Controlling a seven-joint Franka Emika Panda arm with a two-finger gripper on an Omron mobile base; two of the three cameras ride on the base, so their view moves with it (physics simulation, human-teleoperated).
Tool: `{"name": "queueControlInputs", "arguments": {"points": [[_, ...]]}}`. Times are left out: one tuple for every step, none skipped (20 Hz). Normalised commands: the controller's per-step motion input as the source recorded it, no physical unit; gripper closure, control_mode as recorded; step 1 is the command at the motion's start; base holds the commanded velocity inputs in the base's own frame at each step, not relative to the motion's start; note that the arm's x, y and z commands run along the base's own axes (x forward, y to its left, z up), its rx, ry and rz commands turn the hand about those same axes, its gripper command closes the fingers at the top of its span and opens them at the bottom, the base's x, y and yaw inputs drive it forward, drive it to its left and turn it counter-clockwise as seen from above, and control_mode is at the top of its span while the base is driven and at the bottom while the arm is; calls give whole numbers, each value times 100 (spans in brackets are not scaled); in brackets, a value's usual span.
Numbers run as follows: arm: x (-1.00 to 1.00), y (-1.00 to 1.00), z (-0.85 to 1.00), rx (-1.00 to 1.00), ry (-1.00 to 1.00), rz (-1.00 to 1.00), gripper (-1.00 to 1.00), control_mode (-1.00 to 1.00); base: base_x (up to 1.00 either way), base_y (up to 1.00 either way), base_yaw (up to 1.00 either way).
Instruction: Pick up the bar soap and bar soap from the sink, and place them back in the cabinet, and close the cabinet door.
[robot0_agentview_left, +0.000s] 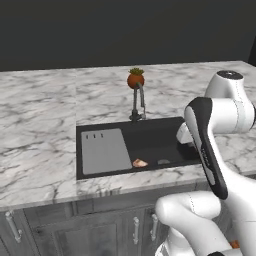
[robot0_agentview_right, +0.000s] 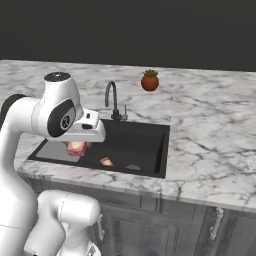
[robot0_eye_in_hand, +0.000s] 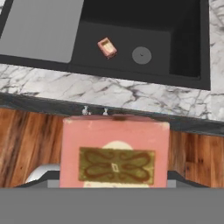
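Observation:
One bar soap (robot0_eye_in_hand: 114, 151) fills the lower part of the hand view, a reddish-pink block with a cream and gold label, held above the counter's front edge. My gripper (robot0_agentview_right: 76, 144) is shut on this bar soap (robot0_agentview_right: 77, 148), and its fingertips show on either side of it. The other bar soap (robot0_agentview_left: 140, 162) (robot0_agentview_right: 106, 161) (robot0_eye_in_hand: 107, 47) lies on the floor of the black sink (robot0_agentview_left: 155, 140) (robot0_agentview_right: 142, 142) (robot0_eye_in_hand: 179, 43), just beside the round drain (robot0_eye_in_hand: 141, 55). The cabinet and the cabinet door are in view below the counter.
A grey drainboard (robot0_agentview_left: 104, 150) (robot0_eye_in_hand: 41, 28) covers the sink's left part. The dark faucet (robot0_agentview_left: 138, 100) (robot0_agentview_right: 112, 97) stands behind the basin, with a potted plant (robot0_agentview_left: 135, 78) (robot0_agentview_right: 149, 81) further back. Marble counter surrounds the sink; below it are lower cupboard fronts (robot0_agentview_left: 100, 230).

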Motion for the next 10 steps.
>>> {"name": "queueControlInputs", "arguments": {"points": [[0,0,0,0,0,0,100,100,0,0,0],[0,0,0,0,0,0,100,100,0,0,0],[0,0,0,0,0,0,100,100,0,0,1],[0,0,0,0,0,0,100,100,-29,0,0],[0,0,0,0,0,0,100,100,-42,0,0],[0,0,0,0,0,0,100,100,-41,0,0],[0,0,0,0,0,0,100,100,-56,-11,-1],[0,0,0,0,0,0,100,100,-73,-31,-8],[0,0,0,0,0,0,100,100,-68,-35,-15],[0,0,0,0,0,0,100,100,-66,-31,-17]]}}
